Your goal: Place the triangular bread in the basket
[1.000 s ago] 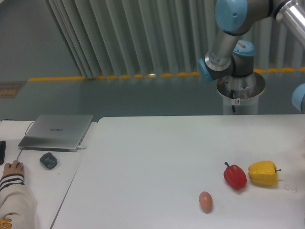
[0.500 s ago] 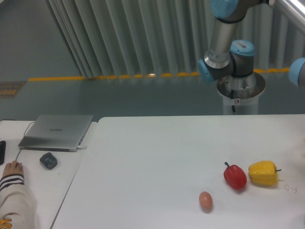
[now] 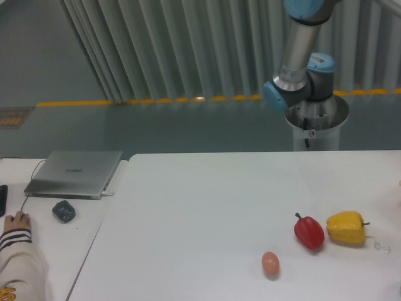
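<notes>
Neither the bread nor the basket shows anywhere in this view, so where the bread lies cannot be told. It may sit off the right edge of the frame, but that is only a guess. The gripper is out of frame too: only the arm's base and lower joints show, at the far right behind the bench, with the links running up and out of the top of the picture. Whether the fingers are open or closed cannot be told.

On the bench, toward the near right, stand a red pepper and a yellow pepper just beside each other, with an egg a little nearer and to their left. On a side table at the left lie a laptop and a dark mouse, with a person's hand resting near the edge.

The step in hand looks like a transit with the arm raised high. To do it well, the bread must first be found for certain. The yellow pepper is the likeliest thing to be mistaken for it, so go by a matt tan surface, not a glossy yellow one. Travel high over the peppers and egg, since they would roll if clipped. Come down on the bread with the fingers spread wide, grip gently across its narrower span, and lift straight up before crossing to the basket.
</notes>
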Motion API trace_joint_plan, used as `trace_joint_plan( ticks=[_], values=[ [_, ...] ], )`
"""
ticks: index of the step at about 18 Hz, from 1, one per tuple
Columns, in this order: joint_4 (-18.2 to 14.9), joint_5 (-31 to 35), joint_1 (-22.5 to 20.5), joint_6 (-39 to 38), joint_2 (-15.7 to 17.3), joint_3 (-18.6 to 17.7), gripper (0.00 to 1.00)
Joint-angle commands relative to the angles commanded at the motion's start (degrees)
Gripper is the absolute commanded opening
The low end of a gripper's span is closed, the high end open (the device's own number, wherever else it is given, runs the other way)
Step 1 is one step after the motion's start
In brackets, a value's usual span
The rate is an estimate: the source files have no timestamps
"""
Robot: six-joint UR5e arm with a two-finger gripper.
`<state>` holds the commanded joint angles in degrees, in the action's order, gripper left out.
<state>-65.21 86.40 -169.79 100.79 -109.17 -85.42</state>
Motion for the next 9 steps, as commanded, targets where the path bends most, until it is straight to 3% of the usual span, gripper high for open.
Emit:
trace_joint_plan(
  ticks=[1,2,4,5,9],
  values=[
    [0.17,0.0,-1.14,1.94,0.27,-0.62,0.38],
    [0.18,0.0,-2.11,2.83,0.36,-0.8,0.62],
    [0.44,0.0,-3.0,3.01,0.36,-1.5,0.92],
    [0.44,0.0,-3.78,2.93,0.44,-1.85,1.0],
    [0.26,0.0,-5.37,4.06,1.5,-3.34,1.0]
  ],
)
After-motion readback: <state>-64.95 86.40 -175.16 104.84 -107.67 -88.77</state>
